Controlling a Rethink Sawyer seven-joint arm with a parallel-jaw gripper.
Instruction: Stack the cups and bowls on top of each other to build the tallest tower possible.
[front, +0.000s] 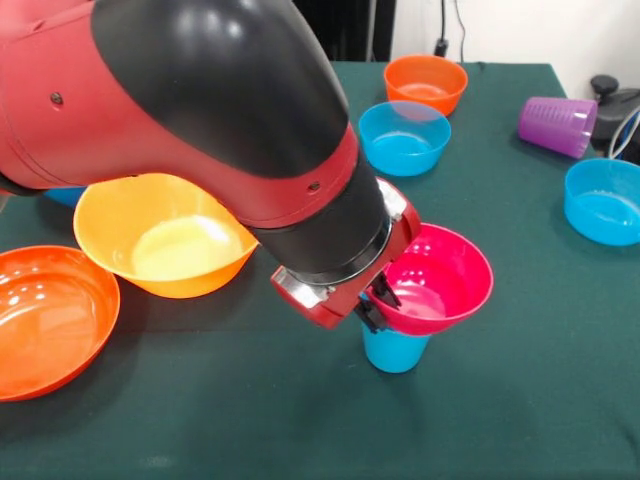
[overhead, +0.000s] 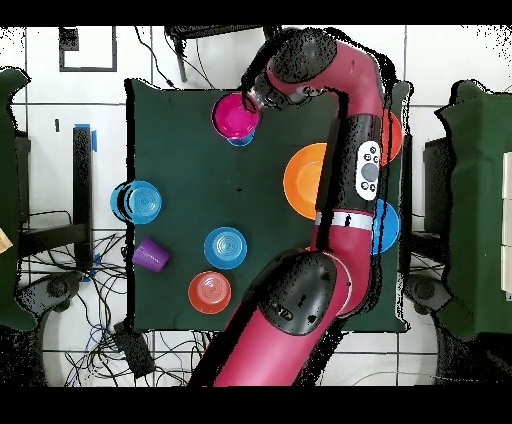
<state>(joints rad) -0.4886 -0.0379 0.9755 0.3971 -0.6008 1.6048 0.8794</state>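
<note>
My gripper (front: 378, 303) is shut on the near rim of the magenta-pink bowl (front: 445, 280). The bowl is held slightly tilted over the upright light blue cup (front: 395, 352). In the overhead view the gripper (overhead: 256, 100) is at the pink bowl's (overhead: 234, 116) edge, and the blue cup (overhead: 241, 140) peeks out beneath. The purple cup (front: 557, 125) lies on its side at the right. A small blue bowl (front: 403, 138) and a small orange bowl (front: 425, 82) stand behind. A yellow-orange bowl (front: 165, 245) and a red-orange bowl (front: 45, 315) are at the left.
Another blue bowl (front: 603, 200) stands at the right edge. A large blue bowl (overhead: 386, 228) sits partly under the arm, showing only as a sliver (front: 65, 196) in the front view. The arm covers much of the left table. Cables lie on the floor around the table.
</note>
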